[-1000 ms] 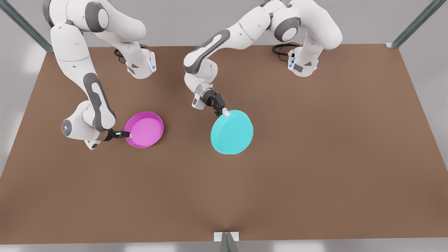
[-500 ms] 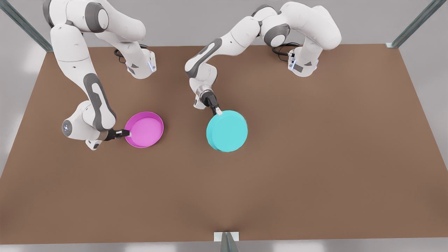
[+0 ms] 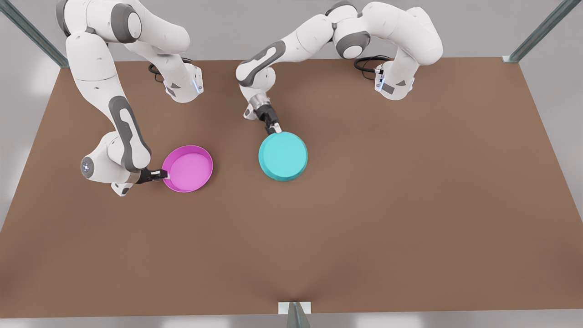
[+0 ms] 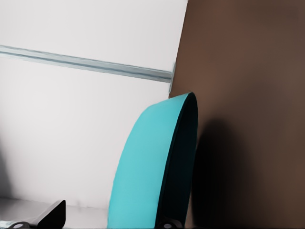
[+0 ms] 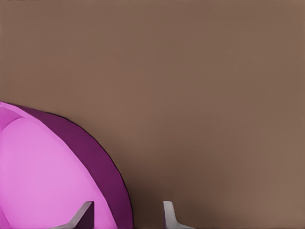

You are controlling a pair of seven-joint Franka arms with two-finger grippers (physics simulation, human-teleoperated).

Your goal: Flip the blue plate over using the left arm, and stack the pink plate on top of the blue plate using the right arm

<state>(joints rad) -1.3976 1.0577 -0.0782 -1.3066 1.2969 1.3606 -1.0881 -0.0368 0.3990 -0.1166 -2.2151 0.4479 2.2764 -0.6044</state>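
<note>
A: Where is the blue plate [image 3: 283, 156]?

B: Near the middle of the brown table [image 3: 364, 218], base turned up, so its flat underside faces the front camera. The left gripper [image 3: 275, 129] is open around the part of its rim nearest the arm bases. In the left wrist view the blue plate [image 4: 157, 167] shows edge-on, tilted relative to the table [image 4: 248, 95], one finger [image 4: 47, 219] to one side of the rim and the other only a tip at the frame edge.

A: Is it lying on the table or lifted?

B: I can't tell; the front view shows a thin shadow along its near edge, nothing more.

A: And the pink plate [image 3: 187, 168]?

B: Well apart from the blue one, toward the front view's left, flat on the table, open side up, lighter pink inside. The right gripper [image 3: 165, 173] sits at its rim on the side away from the blue plate, coming in low and level. In the right wrist view one finger [image 5: 83, 217] is over the inside of the pink plate [image 5: 43, 176] and the other finger [image 5: 169, 215] is outside the wall, so the fingers straddle the rim with space to spare, released rather than pinching.

A: Any brand, label or writing?

B: None I can read. The arms are white with grey panels, and each base has a small blue-lit patch and dark markings too small to make out. The plates are plain.

A: Anything else?

B: Metal frame posts [image 3: 537, 32] at the table's corners and a bracket [image 3: 294, 309] at its near edge.
</note>
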